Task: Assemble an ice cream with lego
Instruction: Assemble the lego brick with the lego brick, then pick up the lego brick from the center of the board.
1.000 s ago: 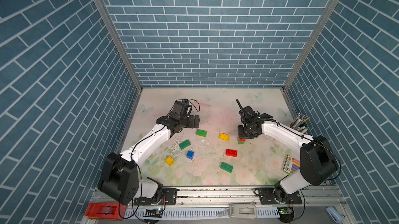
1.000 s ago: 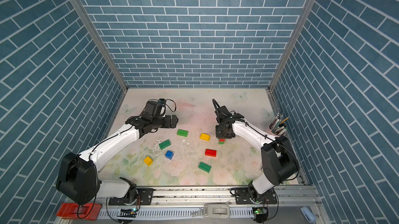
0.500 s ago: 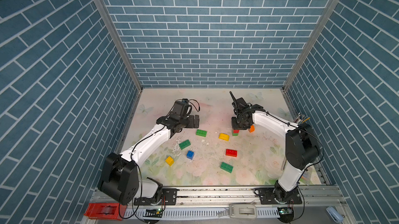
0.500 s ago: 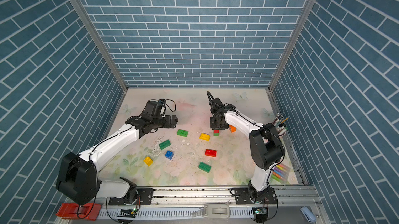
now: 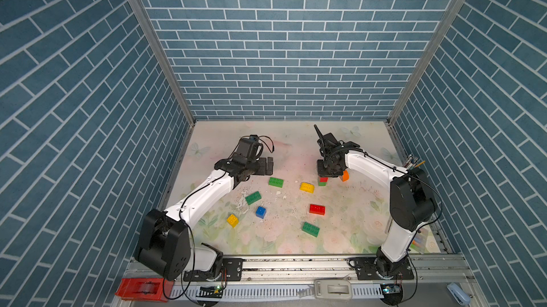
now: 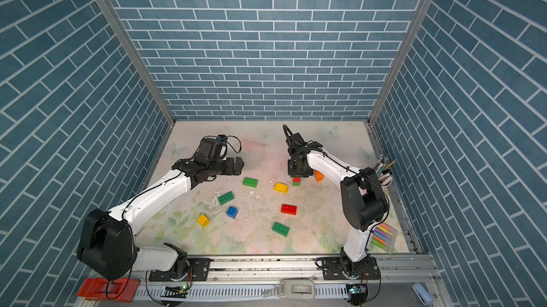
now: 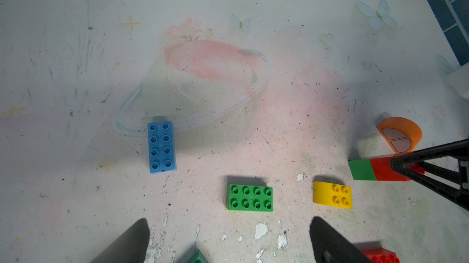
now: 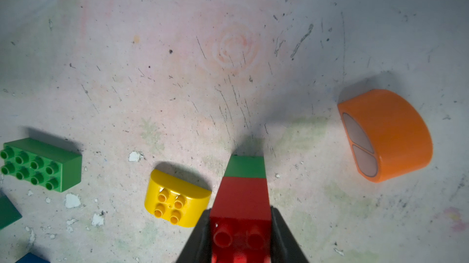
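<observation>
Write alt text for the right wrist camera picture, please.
The right claw grips a red brick with a green brick joined to its far end, over a scuffed mat. Nearby lie a yellow round-topped piece, an orange piece on its side and a green eight-stud brick.

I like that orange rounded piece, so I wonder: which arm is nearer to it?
Right. The right jaws, shut on a red-and-green stack, hang beside the orange piece; the left jaws, open, are far off beyond the yellow rounded piece.
</observation>
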Robot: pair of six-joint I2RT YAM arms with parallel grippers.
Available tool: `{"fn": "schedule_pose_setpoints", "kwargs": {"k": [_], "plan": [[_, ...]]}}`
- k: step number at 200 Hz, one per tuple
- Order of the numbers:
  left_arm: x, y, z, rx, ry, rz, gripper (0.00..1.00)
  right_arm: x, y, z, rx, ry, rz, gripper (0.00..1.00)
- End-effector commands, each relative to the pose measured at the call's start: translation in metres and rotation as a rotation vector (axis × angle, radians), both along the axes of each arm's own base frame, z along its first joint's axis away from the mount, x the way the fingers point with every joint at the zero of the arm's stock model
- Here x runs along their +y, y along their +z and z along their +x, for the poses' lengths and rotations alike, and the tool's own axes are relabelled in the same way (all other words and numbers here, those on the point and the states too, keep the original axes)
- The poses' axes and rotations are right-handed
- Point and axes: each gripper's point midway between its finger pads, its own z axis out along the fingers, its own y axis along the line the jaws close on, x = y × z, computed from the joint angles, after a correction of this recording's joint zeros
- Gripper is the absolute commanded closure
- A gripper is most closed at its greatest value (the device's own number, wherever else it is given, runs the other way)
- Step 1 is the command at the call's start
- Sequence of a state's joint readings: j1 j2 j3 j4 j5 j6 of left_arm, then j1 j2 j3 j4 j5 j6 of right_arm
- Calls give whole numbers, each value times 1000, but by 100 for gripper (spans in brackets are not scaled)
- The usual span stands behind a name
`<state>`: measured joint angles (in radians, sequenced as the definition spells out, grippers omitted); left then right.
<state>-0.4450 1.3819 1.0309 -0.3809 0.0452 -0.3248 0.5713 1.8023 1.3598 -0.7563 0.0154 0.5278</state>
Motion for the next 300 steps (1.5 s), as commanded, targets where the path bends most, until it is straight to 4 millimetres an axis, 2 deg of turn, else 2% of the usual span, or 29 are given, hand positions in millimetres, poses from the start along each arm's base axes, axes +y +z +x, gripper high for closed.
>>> {"fn": "schedule_pose_setpoints", "kwargs": {"k": [1,61,122,139,160,179,206,234,269,300], "plan": [[-2,8,4,-14,-4,12,0,-22,-24,-29,152,-47,-107,78],[2,9,2,-20,2,21,0,-19,-15,-21,123,-54,-91,69],[6,8,-2,-23,11,26,0,-16,-12,-18,107,-52,-68,55],[6,9,-3,-24,11,27,1,-15,-10,-16,97,-52,-62,48],[7,10,-3,-26,14,27,0,-15,-4,-15,74,-55,-50,31],[8,11,-4,-26,12,28,0,-17,10,-17,47,-74,-33,25],[5,14,-5,-21,4,19,0,-26,26,-40,60,-141,7,24],[0,18,-6,-14,-14,-2,0,-29,31,-70,87,-193,59,23],[-5,16,-13,14,-51,-20,0,-17,23,-100,126,-206,71,22],[-7,11,-18,28,-72,-28,0,-2,7,-117,144,-220,90,19]]}}
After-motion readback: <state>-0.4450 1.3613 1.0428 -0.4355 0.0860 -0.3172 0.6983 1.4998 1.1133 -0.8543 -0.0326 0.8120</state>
